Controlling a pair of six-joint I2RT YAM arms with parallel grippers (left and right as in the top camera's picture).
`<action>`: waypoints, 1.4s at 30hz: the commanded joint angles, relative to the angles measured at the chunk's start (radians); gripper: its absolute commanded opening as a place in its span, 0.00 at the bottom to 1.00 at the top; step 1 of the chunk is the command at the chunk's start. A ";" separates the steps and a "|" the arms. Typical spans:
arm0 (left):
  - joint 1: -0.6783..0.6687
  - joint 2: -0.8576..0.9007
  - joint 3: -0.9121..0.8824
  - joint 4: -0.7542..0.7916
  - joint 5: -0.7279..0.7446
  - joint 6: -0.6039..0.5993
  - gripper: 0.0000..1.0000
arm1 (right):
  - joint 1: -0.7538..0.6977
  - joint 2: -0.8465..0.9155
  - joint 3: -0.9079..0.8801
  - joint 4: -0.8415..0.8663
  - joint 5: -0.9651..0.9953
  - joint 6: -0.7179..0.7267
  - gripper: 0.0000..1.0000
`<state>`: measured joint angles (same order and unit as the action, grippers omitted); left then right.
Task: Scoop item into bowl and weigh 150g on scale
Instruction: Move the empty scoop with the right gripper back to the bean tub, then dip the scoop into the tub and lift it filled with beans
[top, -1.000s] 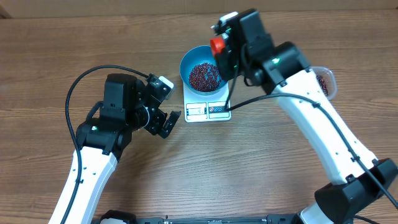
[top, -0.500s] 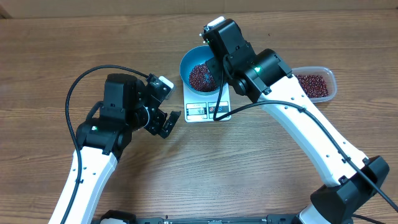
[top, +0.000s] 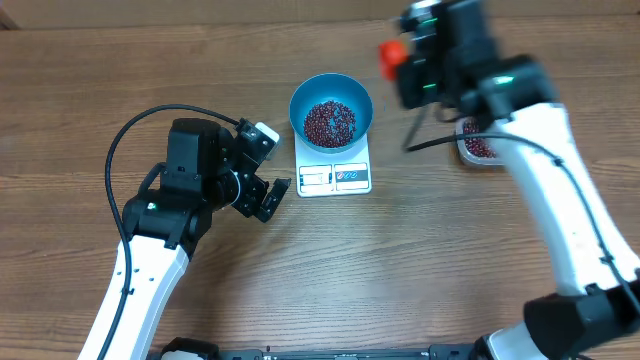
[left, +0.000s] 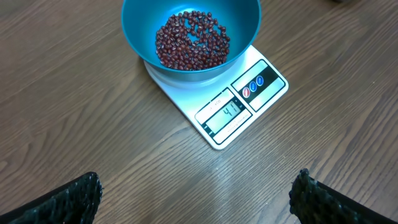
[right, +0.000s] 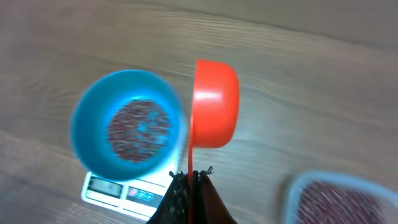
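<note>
Wood-grain counter (top: 100, 60) stretches across the whole view. At its middle the teal bowl (top: 331, 108) sits on the far half of the white scale (top: 334, 178). A shallow heap of beans (left: 191, 40) lies in the bottom of it, and the display (left: 227, 112) is lit at the near edge, its digits too small for me to trust. The right claw (right: 189, 179) is pinched tight on the thin handle of the orange-red scoop (right: 214, 102). That scoop hangs over the counter to the right of the bowl, with the clear tub (right: 339, 196) of beans further right; whether it carries a load I cannot tell. The left claw (left: 196, 190) waits wide and empty just left of the scale. My worry is that narrow handle: a grip so far from the cup could let it roll, and a tilt over open counter would scatter beans where nothing catches them. A low pass could also clip the bowl's rim and shove it on the scale, spoiling the reading. And a heaped scoopful tipped in all at once might overshoot the target.
</note>
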<state>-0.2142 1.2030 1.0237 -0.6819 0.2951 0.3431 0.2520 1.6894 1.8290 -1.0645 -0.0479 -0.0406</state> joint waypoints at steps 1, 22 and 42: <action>0.004 0.007 0.015 0.002 -0.007 -0.010 1.00 | -0.127 -0.047 0.026 -0.047 -0.058 0.013 0.04; 0.005 0.007 0.015 0.001 -0.007 -0.010 0.99 | -0.442 0.122 -0.098 -0.197 0.127 -0.074 0.04; 0.004 0.007 0.015 0.002 -0.007 -0.010 1.00 | -0.442 0.269 -0.128 -0.119 0.148 -0.122 0.04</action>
<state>-0.2142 1.2030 1.0237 -0.6819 0.2951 0.3431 -0.1940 1.9316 1.6997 -1.1847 0.0864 -0.1455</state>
